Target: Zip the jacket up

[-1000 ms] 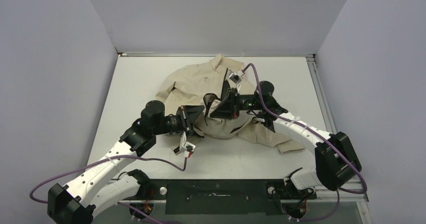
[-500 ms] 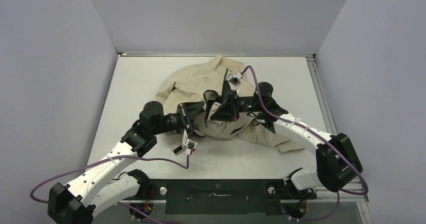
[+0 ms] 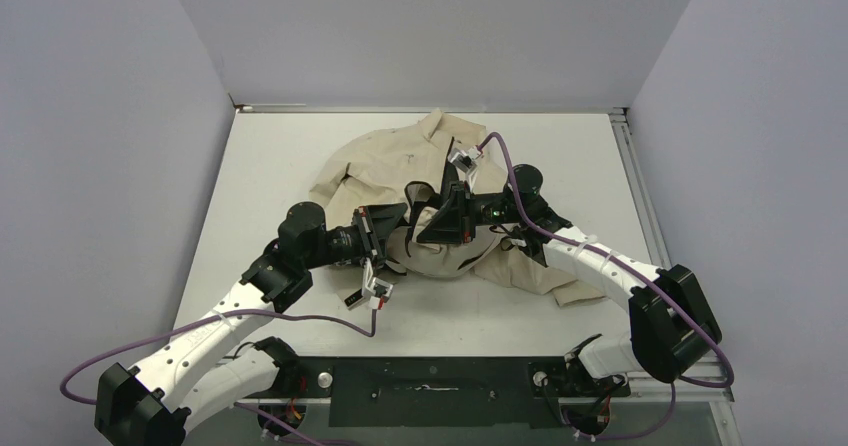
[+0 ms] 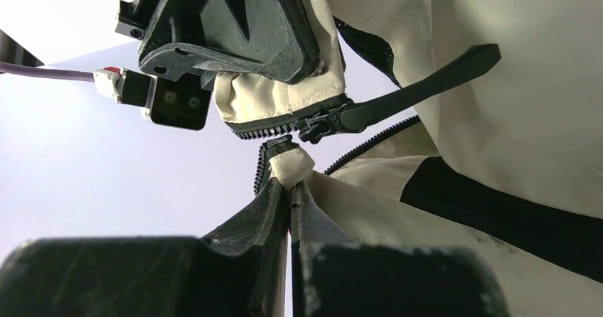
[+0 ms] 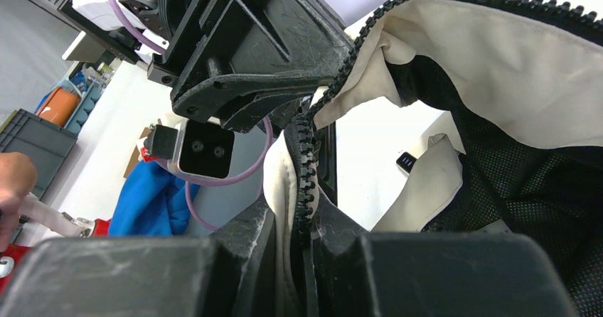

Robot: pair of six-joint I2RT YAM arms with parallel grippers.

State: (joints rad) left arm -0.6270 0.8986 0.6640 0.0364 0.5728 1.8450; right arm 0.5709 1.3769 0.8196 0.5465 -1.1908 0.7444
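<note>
The beige jacket lies crumpled mid-table, its front hem lifted between both arms. My left gripper is shut on a small beige corner of the hem, where one row of zipper teeth ends. Just above that corner hangs the black zipper slider with its long pull tab, sitting on the other edge. My right gripper is shut on that edge. In the right wrist view its pads pinch beige fabric and the black zipper teeth. The black mesh lining shows inside.
The white table is boxed in by grey walls at the back and sides. Purple cables loop off both wrists. Beyond the table, the right wrist view shows blue cloth, a grey crate and a person's hand.
The right gripper has barely moved. Both stay shut on the jacket.
</note>
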